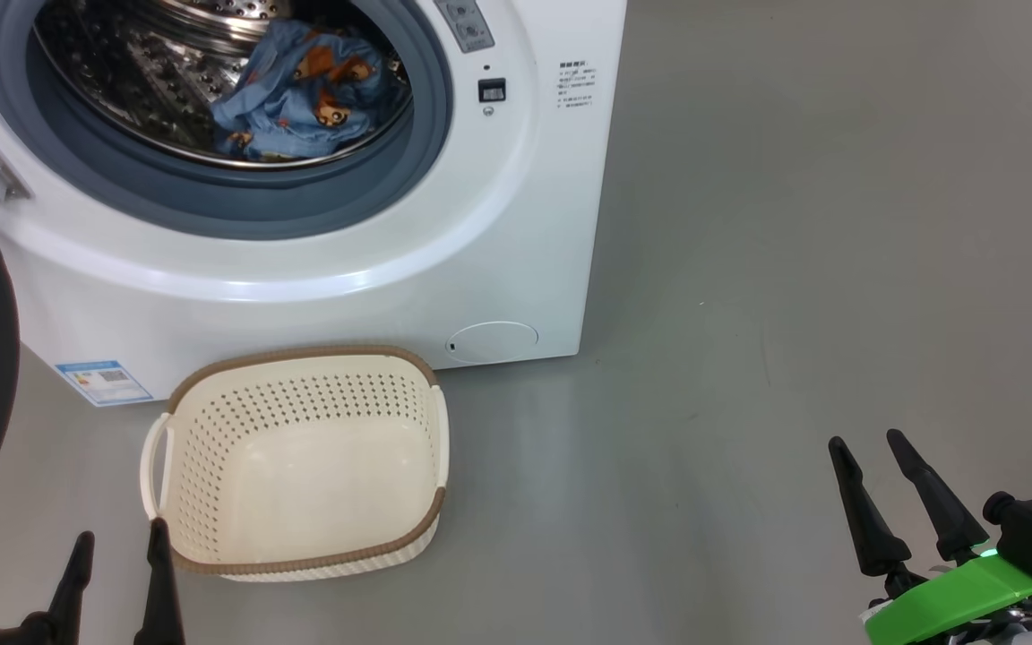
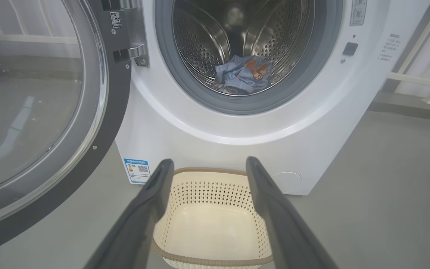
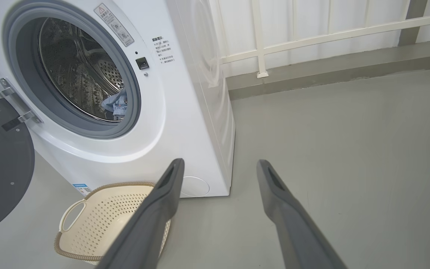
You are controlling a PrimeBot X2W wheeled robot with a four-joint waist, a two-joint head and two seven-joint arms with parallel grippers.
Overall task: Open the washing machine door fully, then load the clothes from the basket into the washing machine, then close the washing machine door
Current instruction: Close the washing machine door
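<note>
Head view: blue animal-print clothes (image 1: 305,94) in drum.

— How's the light?
— Bright, soft and even. The floor (image 1: 794,224) is flatly lit, with only faint shadows round the basket (image 1: 301,403) and along the foot of the washing machine (image 1: 301,296).
— Any glare?
— A pale sheen on the machine's white front, reflections on the door (image 2: 24,104) glass, and glints on the drum (image 2: 207,37).
— Sharp?
— The head view is crisp. The wrist views bow straight lines near the edges, and the close dark fingers (image 2: 140,224) look soft.
</note>
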